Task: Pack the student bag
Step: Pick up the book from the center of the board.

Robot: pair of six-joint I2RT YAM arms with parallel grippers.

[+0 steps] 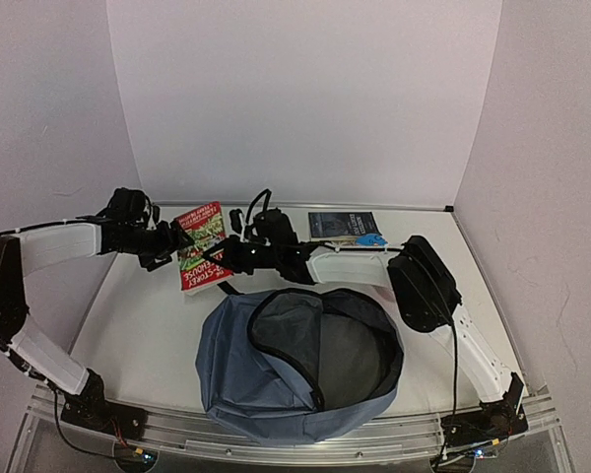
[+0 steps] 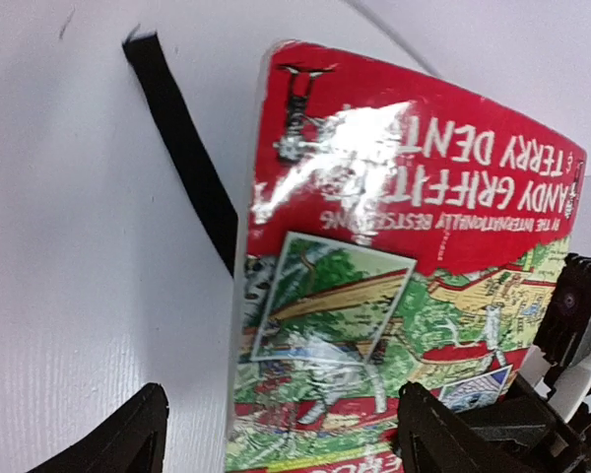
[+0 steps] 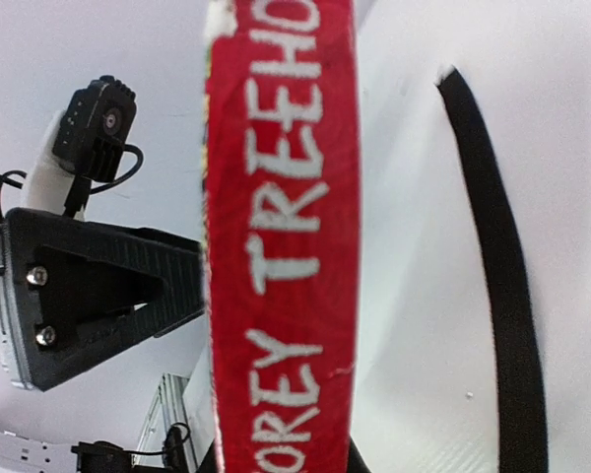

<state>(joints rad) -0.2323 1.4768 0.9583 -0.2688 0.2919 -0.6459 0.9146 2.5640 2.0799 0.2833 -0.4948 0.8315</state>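
Top external: rounded slate-blue fabric student bag point(image 1: 238, 379), glossy red book point(image 1: 199, 246).

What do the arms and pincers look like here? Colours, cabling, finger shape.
Left arm and right arm: white link shells, bulky black joint housings. Thin black cables loop above the right wrist and run down its lower link. Left pincer and right pincer are black; fingers are ribbed wedges with visible screws. A small black camera sits on a white mount.
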